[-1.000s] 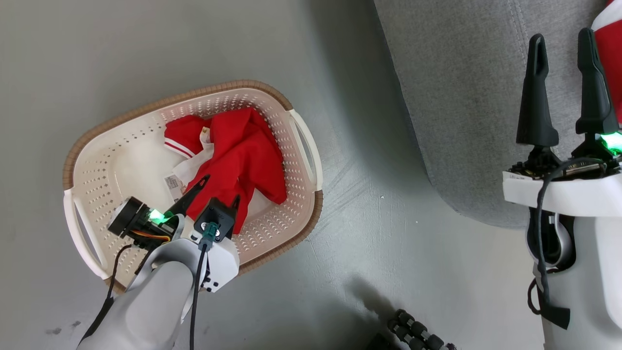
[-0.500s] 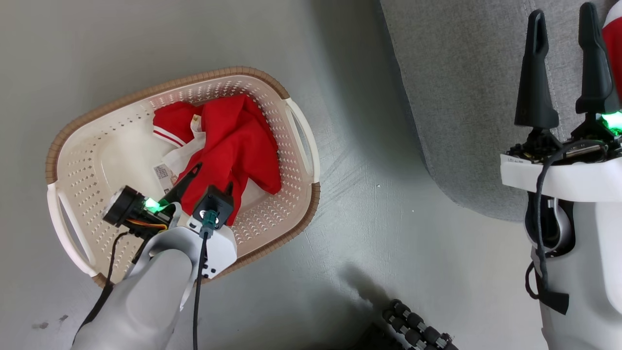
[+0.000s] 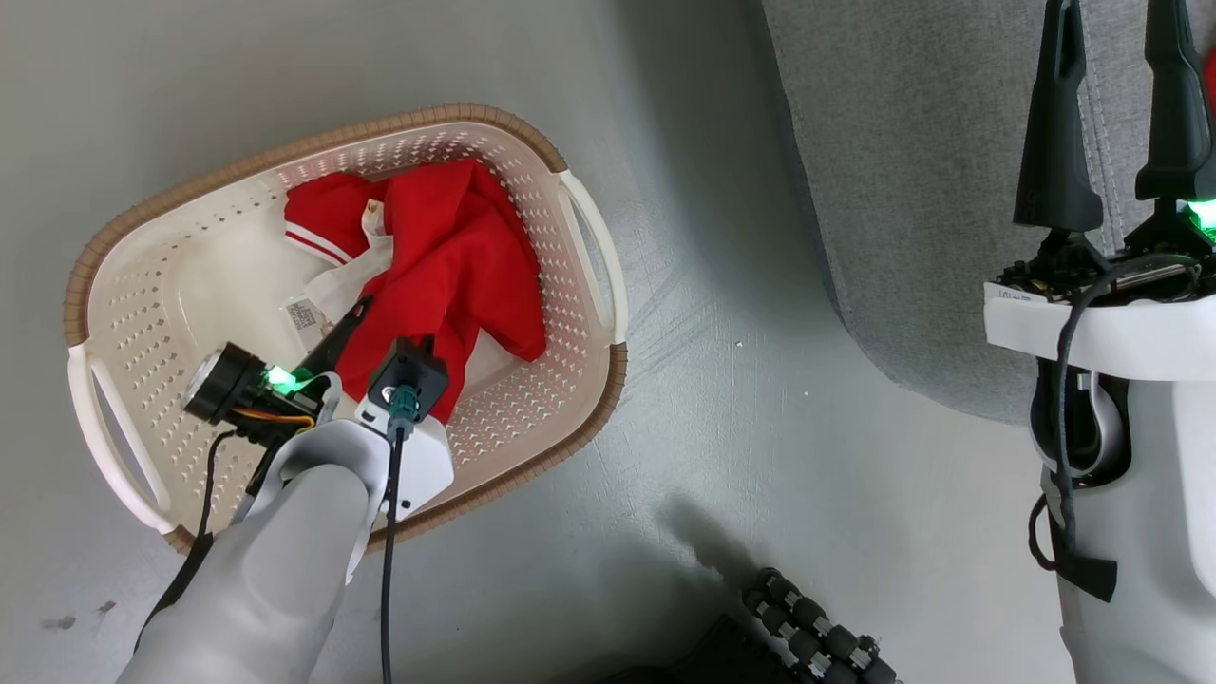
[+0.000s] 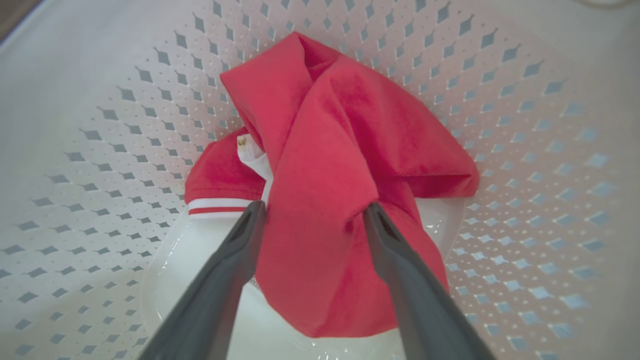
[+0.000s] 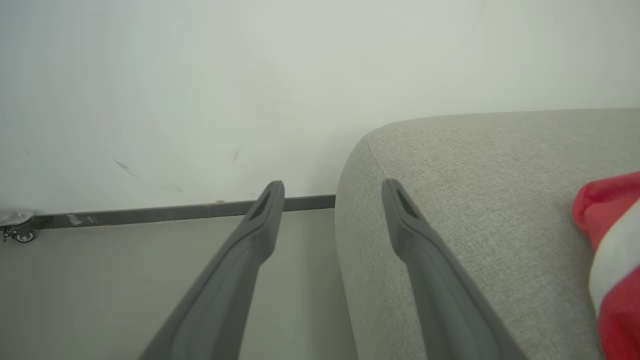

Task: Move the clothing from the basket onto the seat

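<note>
The clothing (image 3: 446, 256) is a crumpled red garment with white stripe trim, lying in the cream basket (image 3: 304, 152) on the floor. My left gripper (image 3: 394, 323) reaches down into the basket. In the left wrist view it (image 4: 315, 207) stands open, its two fingers straddling a fold of the red clothing (image 4: 325, 165) above the basket's perforated wall (image 4: 100, 150). My right gripper (image 3: 1111, 19) hangs open and empty over the grey seat (image 3: 902, 190). The right wrist view has its fingertips (image 5: 333, 185) at the seat's rounded edge (image 5: 475, 175), with another red and white garment (image 5: 610, 250) lying on the seat.
A paper label (image 3: 302, 313) is attached to the garment's white fabric. Grey floor separates basket and seat. A black ribbed part (image 3: 807, 636) shows at the bottom edge. A pale wall with a dark baseboard (image 5: 150, 214) and a caster (image 5: 15, 225) stand beyond the seat.
The whole head picture has shifted, so the camera moved. My left gripper has stayed over the red garment in the basket. Both grippers remain open.
</note>
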Controlling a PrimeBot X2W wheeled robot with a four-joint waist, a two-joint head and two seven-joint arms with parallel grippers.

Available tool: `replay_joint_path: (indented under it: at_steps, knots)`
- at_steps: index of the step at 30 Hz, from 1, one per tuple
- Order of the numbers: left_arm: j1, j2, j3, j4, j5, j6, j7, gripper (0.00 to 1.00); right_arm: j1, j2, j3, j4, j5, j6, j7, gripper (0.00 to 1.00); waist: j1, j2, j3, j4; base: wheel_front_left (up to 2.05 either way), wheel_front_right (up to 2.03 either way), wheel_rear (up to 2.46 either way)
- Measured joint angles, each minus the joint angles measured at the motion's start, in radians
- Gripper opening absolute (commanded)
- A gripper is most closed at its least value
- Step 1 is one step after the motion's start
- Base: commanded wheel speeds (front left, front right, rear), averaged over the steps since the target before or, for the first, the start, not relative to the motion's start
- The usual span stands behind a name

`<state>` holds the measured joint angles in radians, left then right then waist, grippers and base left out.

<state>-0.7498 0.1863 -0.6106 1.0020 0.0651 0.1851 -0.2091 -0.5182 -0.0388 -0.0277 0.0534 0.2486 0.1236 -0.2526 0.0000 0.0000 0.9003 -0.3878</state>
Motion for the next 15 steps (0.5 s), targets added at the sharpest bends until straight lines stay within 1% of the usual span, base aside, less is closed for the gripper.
replay_joint_path:
  at_steps: [3, 4, 5, 6, 7, 8, 15]
  knots:
    - [-0.014, -0.006, -0.006, 0.011, 0.004, 0.002, 0.004, 1.0, -0.001, 0.0, 0.0, 0.0, 0.003, 0.0, 0.0, 1.0, 0.0, 0.0, 0.006, 0.0, 0.0, 0.0, 0.0]
    - [-0.015, -0.01, -0.007, 0.015, 0.004, 0.004, 0.006, 0.72, -0.004, 0.0, 0.0, 0.001, 0.003, 0.0, 0.0, 1.0, 0.0, 0.0, 0.007, 0.0, 0.0, 0.0, 0.0]
    - [-0.015, -0.015, -0.009, 0.021, 0.004, 0.004, 0.006, 0.72, -0.008, 0.0, 0.0, 0.001, 0.004, 0.0, 0.0, 1.0, 0.0, 0.0, 0.007, 0.0, 0.0, 0.0, 0.0]
    - [-0.015, -0.018, -0.011, 0.025, 0.004, 0.004, 0.006, 0.4, -0.014, 0.0, 0.0, 0.001, 0.004, 0.0, 0.0, 1.0, 0.0, 0.0, 0.007, 0.0, 0.0, 0.0, 0.0]
    - [-0.015, -0.02, -0.012, 0.028, 0.004, 0.004, 0.006, 0.05, -0.02, 0.0, 0.0, 0.002, 0.004, 0.0, 0.0, 1.0, 0.0, 0.0, 0.006, 0.0, 0.0, 0.0, 0.0]
    - [-0.016, -0.021, -0.013, 0.031, 0.004, 0.004, 0.006, 0.0, -0.021, 0.0, 0.0, 0.002, 0.004, 0.0, 0.0, 1.0, 0.0, 0.0, 0.005, 0.0, 0.0, 0.0, 0.0]
    - [-0.037, -0.03, -0.018, 0.035, 0.006, 0.0, -0.003, 0.0, -0.021, 0.0, -0.009, 0.01, 0.004, 0.0, -0.001, 1.0, 0.0, 0.0, -0.005, 0.0, 0.0, 0.0, 0.0]
